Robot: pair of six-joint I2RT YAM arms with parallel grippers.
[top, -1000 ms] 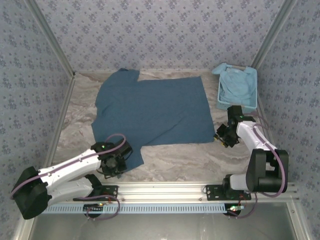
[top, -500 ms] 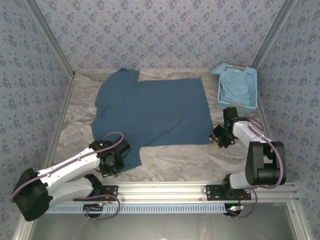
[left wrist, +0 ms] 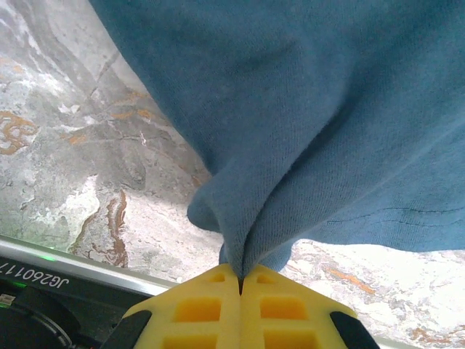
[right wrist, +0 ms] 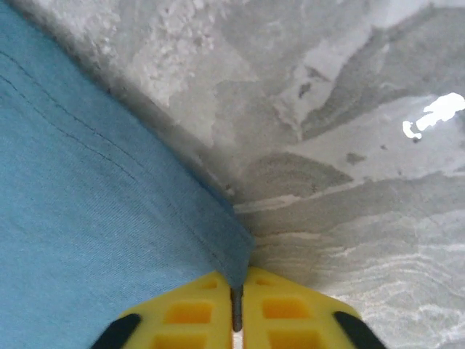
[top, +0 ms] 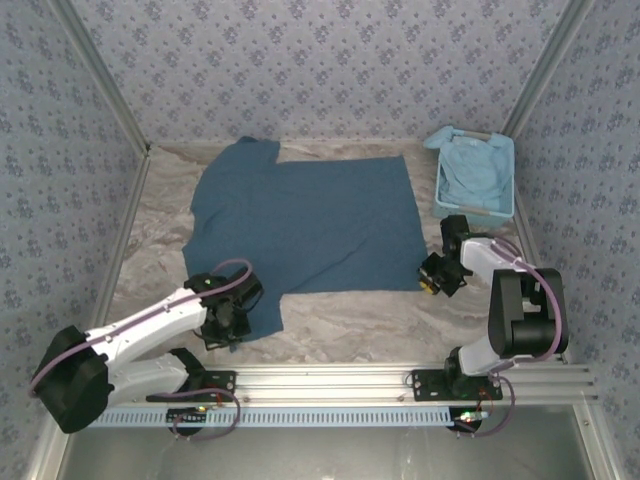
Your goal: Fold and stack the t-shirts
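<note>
Cloth of the dark teal-blue t-shirt (top: 310,220) is bunched and pinched between the closed fingers of the left gripper (left wrist: 240,275) at the garment's near-left corner, while the rest of it is spread flat across the middle of the marbled worktop (top: 350,320). At the near-right hem corner, the same shirt is clamped by the right gripper (right wrist: 237,294), whose fingers are pressed together on the fabric edge. Farther right, at the back, the paler sky-blue t-shirt (top: 472,172) is kept crumpled inside the pale-blue basket (top: 475,212).
</note>
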